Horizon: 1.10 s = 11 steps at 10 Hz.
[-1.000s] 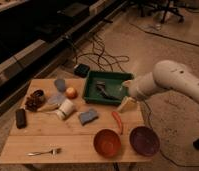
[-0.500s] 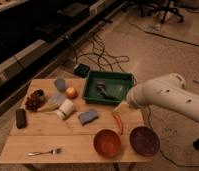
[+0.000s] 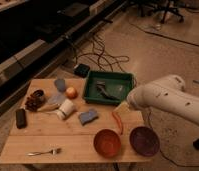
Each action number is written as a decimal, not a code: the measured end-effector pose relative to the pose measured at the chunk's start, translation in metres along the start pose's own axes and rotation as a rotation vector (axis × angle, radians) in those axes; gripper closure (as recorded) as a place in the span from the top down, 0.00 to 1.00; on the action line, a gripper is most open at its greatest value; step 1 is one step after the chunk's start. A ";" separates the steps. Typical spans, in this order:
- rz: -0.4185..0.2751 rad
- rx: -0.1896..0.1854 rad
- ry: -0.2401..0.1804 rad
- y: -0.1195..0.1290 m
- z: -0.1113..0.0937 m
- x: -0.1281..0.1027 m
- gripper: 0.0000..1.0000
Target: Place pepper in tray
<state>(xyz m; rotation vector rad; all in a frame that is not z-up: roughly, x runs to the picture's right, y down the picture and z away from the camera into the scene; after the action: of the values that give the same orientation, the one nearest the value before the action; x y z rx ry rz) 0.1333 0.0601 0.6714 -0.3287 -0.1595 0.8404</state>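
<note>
Pepper [image 3: 117, 123] lies on the table [image 3: 43, 142], just near of the tray [image 3: 109, 74] at its right corner, far of the orange bowl [image 3: 107, 143] and purple bowl [image 3: 144, 141]. Gripper [image 3: 122, 107] sits directly over the pepper's far end, arm [image 3: 165, 97] coming in from the right. Grip state: can't tell.

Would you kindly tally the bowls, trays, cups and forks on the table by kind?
Bowls: 2 (orange bowl, purple bowl)
Trays: 1 (green tray)
Cups: 1 (white cup)
Forks: 1 (fork)
Total: 5
The gripper is at the far end of the pepper, near the green tray's front right corner.
</note>
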 end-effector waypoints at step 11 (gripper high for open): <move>0.010 -0.112 0.071 -0.017 0.066 0.052 0.80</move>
<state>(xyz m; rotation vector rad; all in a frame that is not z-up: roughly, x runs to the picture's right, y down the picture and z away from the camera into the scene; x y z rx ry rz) 0.1624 0.1035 0.7398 -0.4640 -0.1386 0.8301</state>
